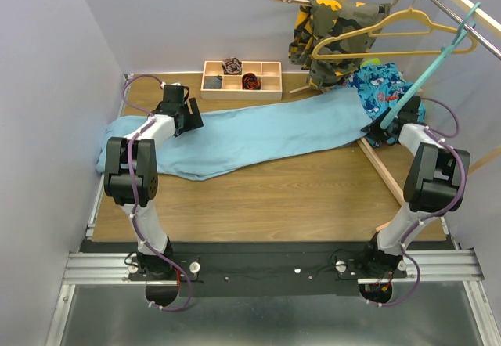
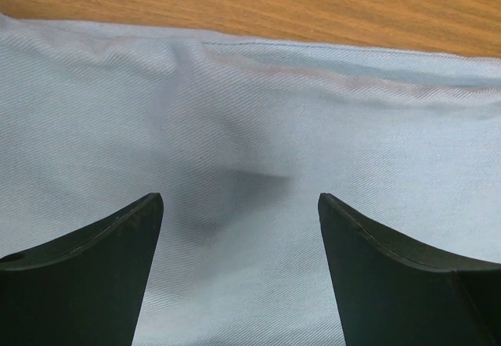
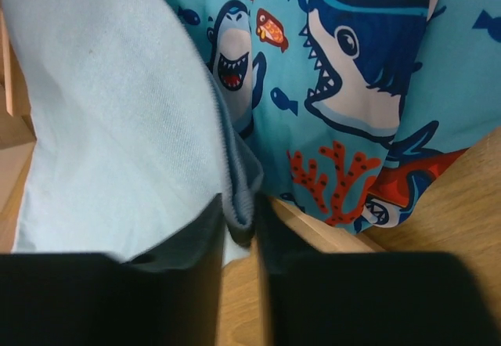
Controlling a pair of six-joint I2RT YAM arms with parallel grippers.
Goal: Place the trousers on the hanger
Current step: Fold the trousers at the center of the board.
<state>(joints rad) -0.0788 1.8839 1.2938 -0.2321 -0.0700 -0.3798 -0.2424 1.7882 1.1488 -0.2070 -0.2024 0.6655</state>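
Right wrist view: right fingers (image 3: 313, 291) clenched on the hem of the trousers (image 3: 117, 111). Left fingers (image 2: 94, 275) spread wide over the cloth, grasping nothing. Trousers lie along the worktop (image 1: 297, 197); hanger (image 1: 434, 64) slants beside. Grasp step; next, probably lift hem to hanger.

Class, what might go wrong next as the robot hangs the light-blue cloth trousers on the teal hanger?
1. The right gripper pinches only the hem edge of the light-blue cloth trousers; it may slip when lifted.
2. The blue shark-print cloth lies behind that hem and might snag.
3. The thin teal hanger leans beside that gripper; a swing could knock it.
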